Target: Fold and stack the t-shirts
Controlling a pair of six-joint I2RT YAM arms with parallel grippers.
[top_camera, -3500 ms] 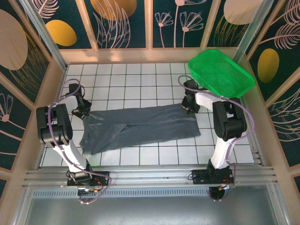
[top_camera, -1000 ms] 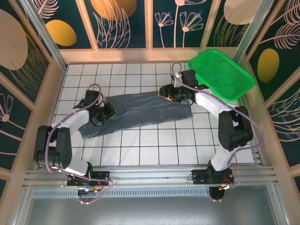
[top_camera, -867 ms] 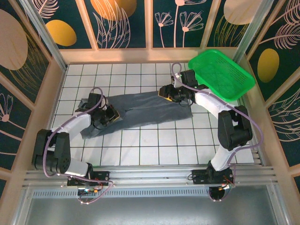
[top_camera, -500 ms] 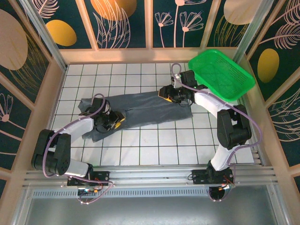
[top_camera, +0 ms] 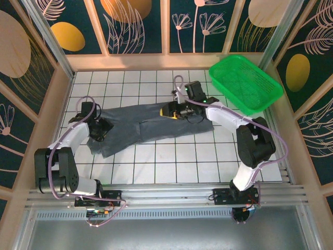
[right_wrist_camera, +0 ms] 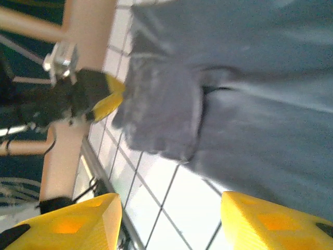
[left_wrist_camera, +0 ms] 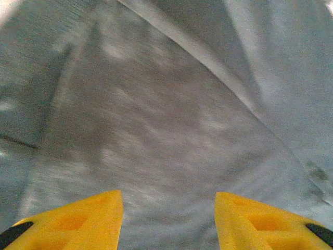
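The white tiled table [top_camera: 171, 172] carried one pair of plain slate blue-grey cloth trousers, lying as a long band across its middle; the trousers' right end stopped short of the green plastic mesh basket [top_camera: 247, 83], which sat apart in the far right corner; a few seconds before, the band had been broader and nearer the arms, so a lengthwise fold appeared to have been laid over. The left gripper [top_camera: 99, 129] had been pressed together over the cloth further towards the middle a second earlier; it had since let go and drawn back to the trousers' left end, and its wrist view showed the yellow fingers [left_wrist_camera: 78, 219] spread with only blurred cloth beyond them and nothing pinched. The right gripper [top_camera: 169, 111] had come in from the right end towards the middle, over the far edge of the trousers; its claw was likewise spread and held nothing, with bare tile and the rumpled left end of the trousers visible past its fingers. With both claws off the cloth, that fold seemed finished and the trousers lay free; the crosswise folds were probably still to do, no stack had been started, and the uneven left end might have wanted smoothing before the next grasp.
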